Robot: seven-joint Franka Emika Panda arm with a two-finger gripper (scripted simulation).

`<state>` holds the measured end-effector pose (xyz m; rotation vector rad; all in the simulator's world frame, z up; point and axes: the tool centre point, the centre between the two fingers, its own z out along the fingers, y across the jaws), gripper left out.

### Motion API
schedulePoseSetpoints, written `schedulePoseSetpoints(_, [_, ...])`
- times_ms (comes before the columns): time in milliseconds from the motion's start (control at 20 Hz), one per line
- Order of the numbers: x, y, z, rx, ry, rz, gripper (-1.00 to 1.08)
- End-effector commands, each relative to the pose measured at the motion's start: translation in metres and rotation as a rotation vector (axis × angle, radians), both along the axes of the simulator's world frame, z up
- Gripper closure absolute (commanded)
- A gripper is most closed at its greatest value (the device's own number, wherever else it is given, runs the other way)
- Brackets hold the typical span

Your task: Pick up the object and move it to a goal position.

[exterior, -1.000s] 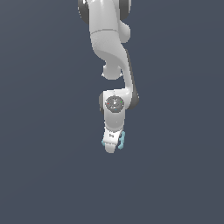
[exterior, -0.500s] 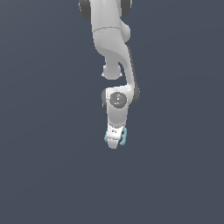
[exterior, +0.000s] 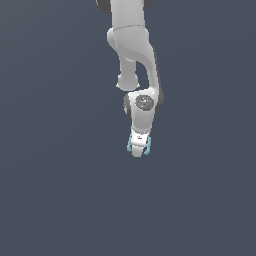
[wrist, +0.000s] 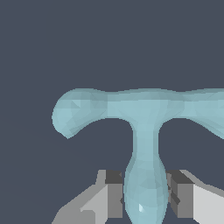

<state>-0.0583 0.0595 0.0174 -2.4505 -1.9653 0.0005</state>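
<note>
**Teal piece pinched at its stem**

No container shows; the backdrop is a plain dark grey-blue surface everywhere. The gripper (exterior: pixel 138 150) points downward with its fingers (wrist: pixel 109 194) pressed against the thin stem of the object (wrist: pixel 142 131). One curved end bar spans crosswise beyond the fingertips; teal ends flank the gripper in the exterior view.

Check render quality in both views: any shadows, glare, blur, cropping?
Exterior view: flat, even light, no cast shadows, sharp; gripper small, teal piece barely peeks out beside it. Wrist view: no blur, faceted shading on the teal piece, small highlight near the fingers; one end bar cropped.
</note>
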Motion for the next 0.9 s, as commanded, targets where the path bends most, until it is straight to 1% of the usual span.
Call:
schedulePoseSetpoints(0, [-0.018, 0.012, 0.000, 0.000, 0.000, 0.000, 1.08])
schedulePoseSetpoints(250, [-0.048, 0.031, 0.000, 0.001, 0.000, 0.000, 1.08])
schedulePoseSetpoints(450, [-0.066, 0.043, 0.000, 0.001, 0.000, 0.000, 1.08])
schedulePoseSetpoints(650, [-0.077, 0.051, 0.000, 0.000, 0.000, 0.001, 1.08])
schedulePoseSetpoints(850, [-0.080, 0.054, 0.000, 0.000, 0.000, 0.001, 1.08])
